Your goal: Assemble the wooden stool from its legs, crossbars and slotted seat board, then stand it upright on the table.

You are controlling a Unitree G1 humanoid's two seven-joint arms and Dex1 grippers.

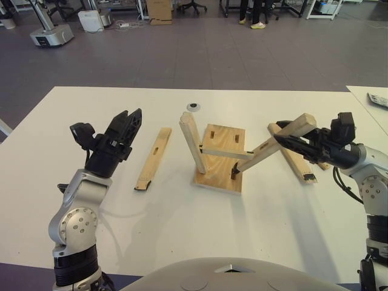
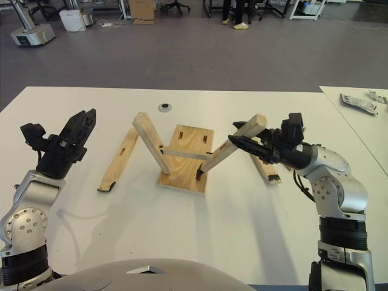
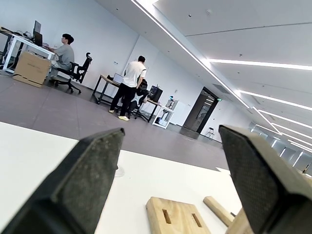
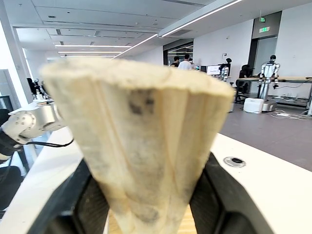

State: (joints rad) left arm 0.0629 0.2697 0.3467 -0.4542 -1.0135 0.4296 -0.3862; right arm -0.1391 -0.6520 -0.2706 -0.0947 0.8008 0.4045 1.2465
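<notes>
White tabletop (image 1: 73, 109), open workshop floor beyond. Seat board (image 1: 219, 136) flat at centre. Left-hand leg (image 1: 194, 142) and right-hand leg (image 1: 260, 151) cant on it, a crossbar (image 1: 224, 153) fixed to the left-hand one only. Right pincer (image 1: 284, 140) clamped on the right-hand leg's upper end. Left pincer (image 1: 130, 115) wide, raised, empty. Loose leg (image 1: 154, 157) lies between left pincer and seat board, long axis running away from the robot. Left arm judged nearer.
</notes>
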